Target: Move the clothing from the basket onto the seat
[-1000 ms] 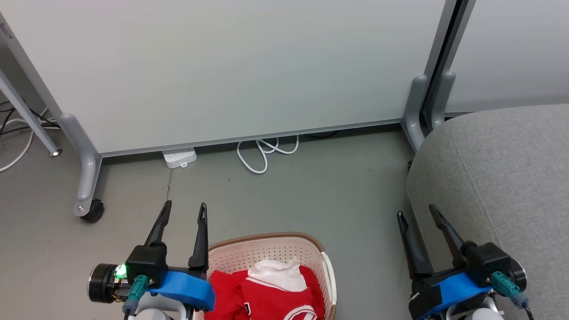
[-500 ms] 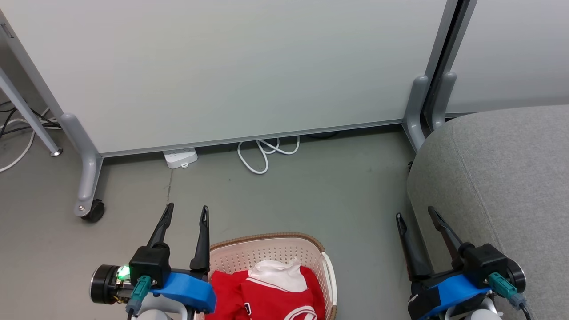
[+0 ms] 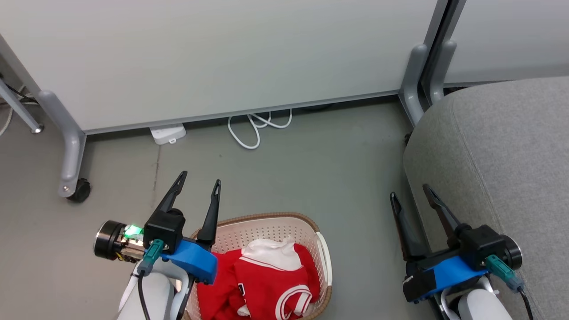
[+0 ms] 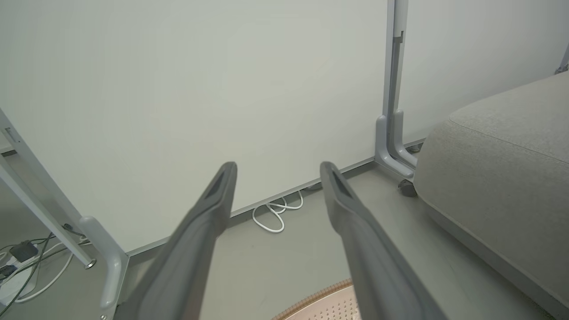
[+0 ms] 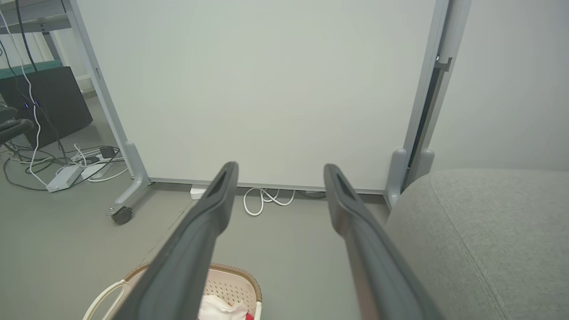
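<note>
**Left claw (image 3: 200, 178) and right claw (image 3: 409, 191) stand wide apart, holding nothing**

My left claw hangs at the left rim of the basket (image 3: 266, 216), above the grey floor (image 3: 320, 169); my right claw, equally empty, sits at the left edge of the seat (image 3: 511, 146). Between them the clothing (image 3: 262, 284), red with white panels, lies heaped inside the basket. Beyond, a white cable (image 3: 249, 131) loops under a pale partition (image 3: 222, 58).
</note>
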Motion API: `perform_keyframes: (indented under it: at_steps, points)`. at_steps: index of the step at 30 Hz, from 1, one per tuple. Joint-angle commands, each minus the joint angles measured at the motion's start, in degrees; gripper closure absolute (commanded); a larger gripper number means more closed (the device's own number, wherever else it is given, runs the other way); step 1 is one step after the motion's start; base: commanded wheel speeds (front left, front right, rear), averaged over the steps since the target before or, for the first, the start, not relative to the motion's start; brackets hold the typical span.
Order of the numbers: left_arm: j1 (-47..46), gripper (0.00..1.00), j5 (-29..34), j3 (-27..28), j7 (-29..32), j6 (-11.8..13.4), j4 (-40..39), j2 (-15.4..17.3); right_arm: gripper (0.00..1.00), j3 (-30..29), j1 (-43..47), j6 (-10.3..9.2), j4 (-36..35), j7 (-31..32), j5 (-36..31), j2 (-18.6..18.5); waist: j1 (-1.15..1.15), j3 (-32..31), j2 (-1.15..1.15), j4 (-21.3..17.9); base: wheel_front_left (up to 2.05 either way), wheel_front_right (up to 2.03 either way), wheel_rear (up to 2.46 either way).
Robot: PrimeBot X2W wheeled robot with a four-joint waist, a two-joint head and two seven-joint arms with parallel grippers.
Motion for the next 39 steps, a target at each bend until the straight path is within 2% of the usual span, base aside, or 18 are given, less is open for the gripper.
perform_keyframes:
  at_steps: [1,8,22,33,39]
  points:
    - [-2.3,0.0,0.5,-0.7,-0.2,-0.3,1.2,0.8,0.0,0.2,-1.4,0.03,-0.4,-0.2,-0.5,-0.3,0.0,2.7,0.0,-1.2,0.0,0.0,0.0]
    - [-8.0,0.0,1.9,-5.7,-0.2,-1.0,7.8,3.7,0.0,0.6,-5.3,0.03,-1.6,-0.2,-1.0,-0.3,0.0,8.8,0.0,-3.4,0.0,0.0,0.0]
    - [-21.0,0.0,-0.1,-21.6,-0.2,-1.0,24.8,9.4,0.0,0.8,-13.1,0.02,-4.7,-0.2,-1.0,-0.3,0.0,23.3,0.0,-7.9,0.0,0.0,0.0]
    - [-30.8,0.0,-2.3,-36.3,0.5,-1.1,40.1,11.3,0.0,1.0,-18.5,0.02,-7.0,-0.2,-0.4,-0.3,0.0,34.2,0.0,-10.6,0.0,0.0,0.0]
    - [-34.6,0.0,-4.0,-44.2,3.9,-1.1,45.8,11.9,0.0,0.6,-20.3,0.03,-7.9,-0.2,-0.4,-0.3,0.0,39.0,0.0,-11.6,0.0,0.0,0.0]
